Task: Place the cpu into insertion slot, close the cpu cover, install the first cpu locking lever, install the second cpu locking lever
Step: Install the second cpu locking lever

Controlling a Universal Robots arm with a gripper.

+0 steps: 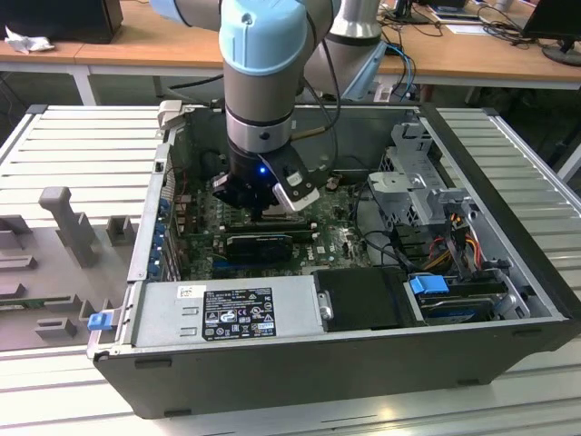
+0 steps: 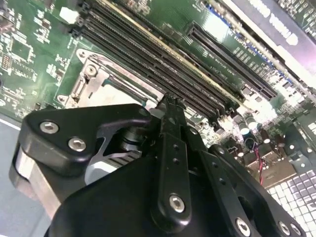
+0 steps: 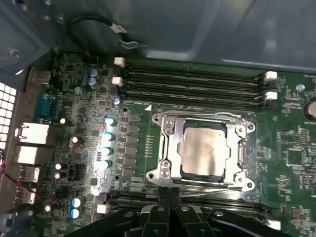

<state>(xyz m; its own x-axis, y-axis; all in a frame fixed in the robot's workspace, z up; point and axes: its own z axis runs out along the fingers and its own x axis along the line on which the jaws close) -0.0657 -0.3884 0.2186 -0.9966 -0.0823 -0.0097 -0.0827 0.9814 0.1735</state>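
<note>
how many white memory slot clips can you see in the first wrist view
6 white clips: two at one end of the far memory slots, two at the other; two on the slots by the gripper, which may hide more.

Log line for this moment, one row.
gripper: shut, empty | cpu: seated in insertion slot | cpu cover: closed

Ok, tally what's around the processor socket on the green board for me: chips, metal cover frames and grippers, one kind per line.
cpu: 1
cpu cover: 1
gripper: 1
Total: 3
</note>
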